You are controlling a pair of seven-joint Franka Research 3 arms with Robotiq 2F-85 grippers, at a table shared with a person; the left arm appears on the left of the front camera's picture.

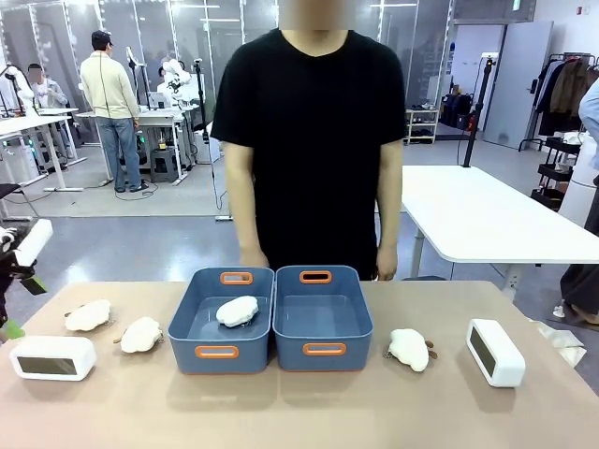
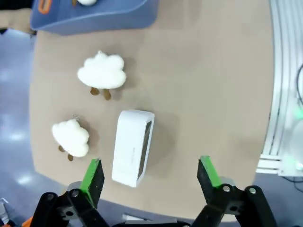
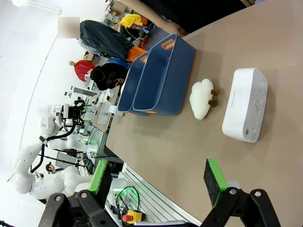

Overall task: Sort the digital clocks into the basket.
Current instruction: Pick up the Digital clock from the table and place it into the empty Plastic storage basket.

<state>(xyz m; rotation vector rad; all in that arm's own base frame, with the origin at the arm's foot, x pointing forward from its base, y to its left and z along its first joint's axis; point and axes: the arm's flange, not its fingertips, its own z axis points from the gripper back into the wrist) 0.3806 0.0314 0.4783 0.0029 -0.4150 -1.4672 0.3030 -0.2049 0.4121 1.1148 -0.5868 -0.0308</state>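
White rounded plastic digital clock point(image 2: 133, 146) is lying on the tan table point(image 2: 213, 71) beneath my left gripper point(image 2: 149, 164), framed between its wide-standing jaws; my right gripper point(image 3: 157, 165) is gaping wide too, the second white clock point(image 3: 245, 105) lying ahead, off-centre

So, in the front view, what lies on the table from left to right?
Clock, plush toy, second plush toy, basket holding a third plush toy, second basket, fourth plush toy, second clock.
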